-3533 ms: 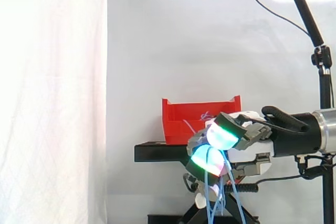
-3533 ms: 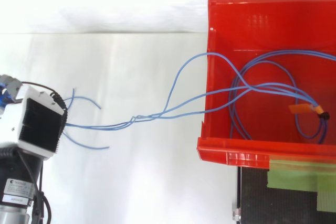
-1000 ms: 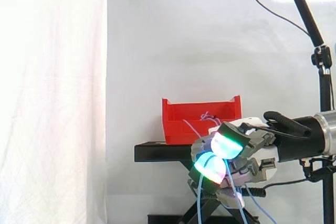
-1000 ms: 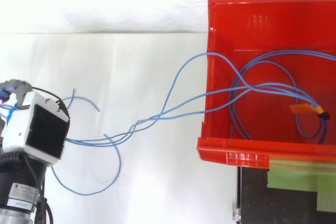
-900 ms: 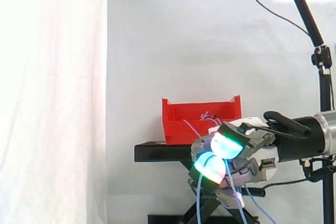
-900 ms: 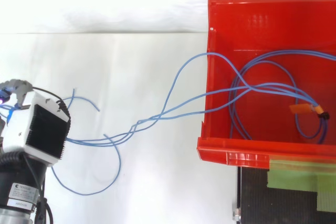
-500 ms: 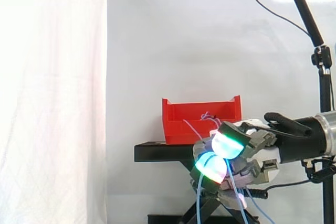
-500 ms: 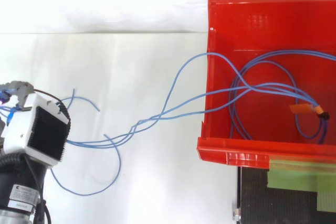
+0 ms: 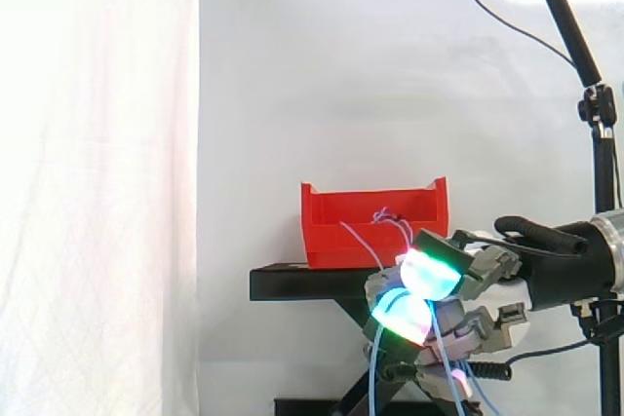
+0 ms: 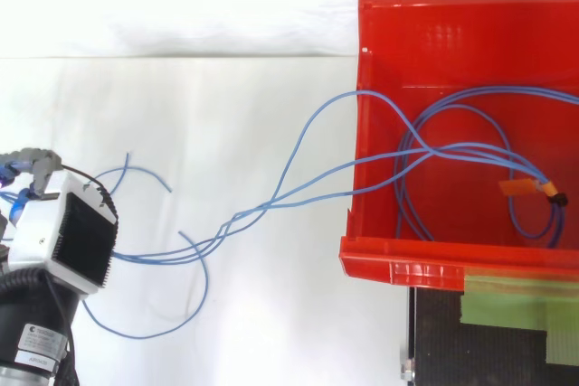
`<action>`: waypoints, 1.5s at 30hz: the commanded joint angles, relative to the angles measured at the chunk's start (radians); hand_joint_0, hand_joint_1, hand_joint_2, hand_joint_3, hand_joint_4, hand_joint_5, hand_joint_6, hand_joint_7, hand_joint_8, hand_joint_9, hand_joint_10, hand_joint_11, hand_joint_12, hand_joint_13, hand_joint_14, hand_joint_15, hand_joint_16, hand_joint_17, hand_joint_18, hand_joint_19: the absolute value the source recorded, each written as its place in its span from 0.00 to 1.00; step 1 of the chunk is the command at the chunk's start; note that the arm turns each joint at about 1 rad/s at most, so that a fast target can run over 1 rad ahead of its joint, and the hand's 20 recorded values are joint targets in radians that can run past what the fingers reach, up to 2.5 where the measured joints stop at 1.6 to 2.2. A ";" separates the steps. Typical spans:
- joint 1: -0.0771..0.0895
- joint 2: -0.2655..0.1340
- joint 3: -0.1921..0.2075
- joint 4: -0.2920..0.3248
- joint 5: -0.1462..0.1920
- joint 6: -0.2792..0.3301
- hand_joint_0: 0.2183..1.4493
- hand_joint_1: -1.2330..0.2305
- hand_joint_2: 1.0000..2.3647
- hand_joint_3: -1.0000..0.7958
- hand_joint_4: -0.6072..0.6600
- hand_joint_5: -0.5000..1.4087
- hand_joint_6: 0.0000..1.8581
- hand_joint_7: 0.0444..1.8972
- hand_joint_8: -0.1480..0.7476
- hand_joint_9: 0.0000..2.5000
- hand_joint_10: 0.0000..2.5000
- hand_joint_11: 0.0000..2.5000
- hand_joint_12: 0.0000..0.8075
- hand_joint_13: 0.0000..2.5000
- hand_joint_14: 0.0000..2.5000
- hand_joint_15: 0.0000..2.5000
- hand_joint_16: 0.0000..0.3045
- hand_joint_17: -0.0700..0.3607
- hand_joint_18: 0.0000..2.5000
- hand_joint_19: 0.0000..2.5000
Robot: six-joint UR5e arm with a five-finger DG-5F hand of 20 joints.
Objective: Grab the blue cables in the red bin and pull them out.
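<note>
Hand [image 10: 61, 234] at left, fingers curled round blue cables [image 10: 237, 216]; strands run slack rightward over the wall of the red bin [image 10: 425, 268], coils lying inside; probable risk: the tied coil at the orange tag [image 10: 523, 188] snags the wall, dragging the bin, or strands slip from the grip.

Blue cables [image 10: 237, 216], one with an orange tag [image 10: 520, 188]; plain red bin [image 10: 407, 24]; black stand [image 9: 292, 283] with green tape [image 10: 507, 300]. The grey robot hand [image 9: 487, 262] has pads [image 9: 434, 275] glowing green and cyan.

Hand [image 9: 483, 272] reaches in level, fingers [image 9: 432, 276] curled tightly together.
</note>
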 commanded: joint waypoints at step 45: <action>0.011 0.000 0.000 -0.028 0.000 0.030 0.59 0.14 0.01 0.36 0.29 0.52 0.86 0.22 0.39 0.24 1.00 0.44 0.36 0.44 0.51 0.52 0.15 0.40 0.38 0.43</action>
